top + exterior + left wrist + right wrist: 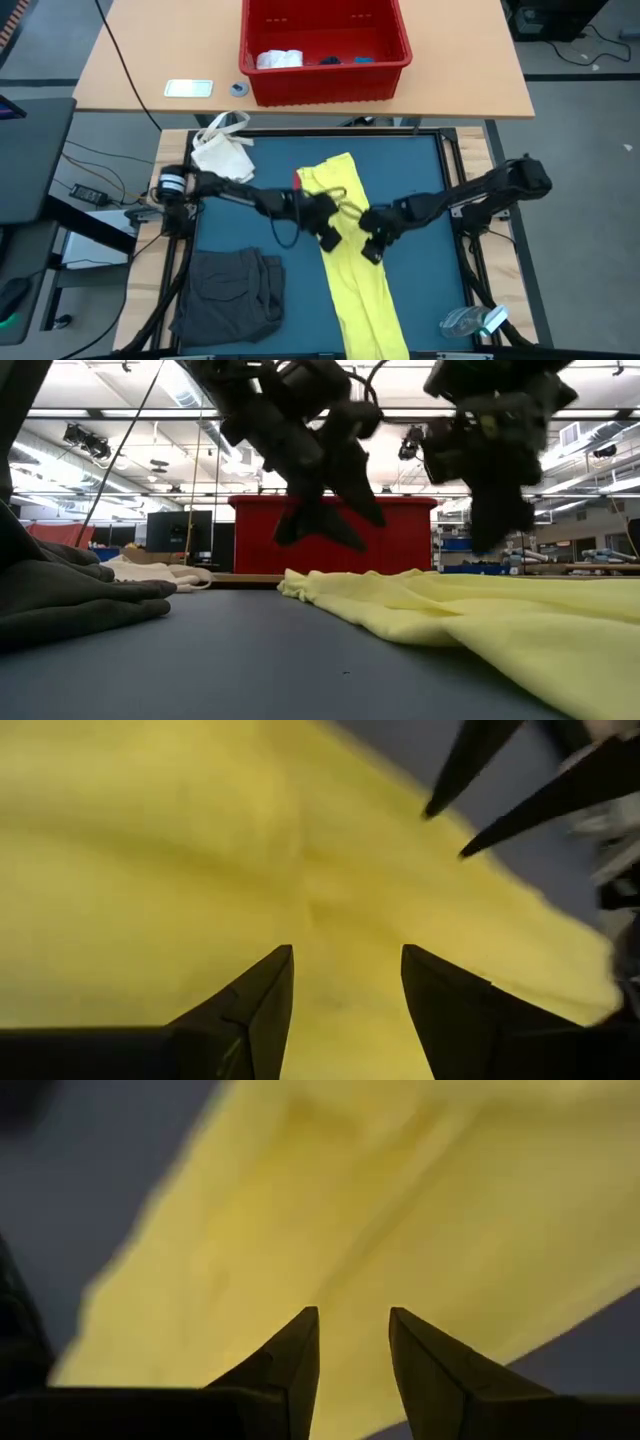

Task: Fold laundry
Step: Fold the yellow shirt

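Up above, both arms reach in to the middle. The left gripper (328, 232) and right gripper (372, 245) hang over one long yellow T-shirt (357, 280), with one grey garment (232, 290) off beside the left arm. Down low, both float above the shirt. Each wrist view shows fingers apart, holding nothing, yellow cloth just below.

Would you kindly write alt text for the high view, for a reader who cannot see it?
A long bright yellow T-shirt lies on the dark table, with the left gripper and right gripper open above its middle. A folded dark grey garment lies beside it, a red plastic basket beyond.
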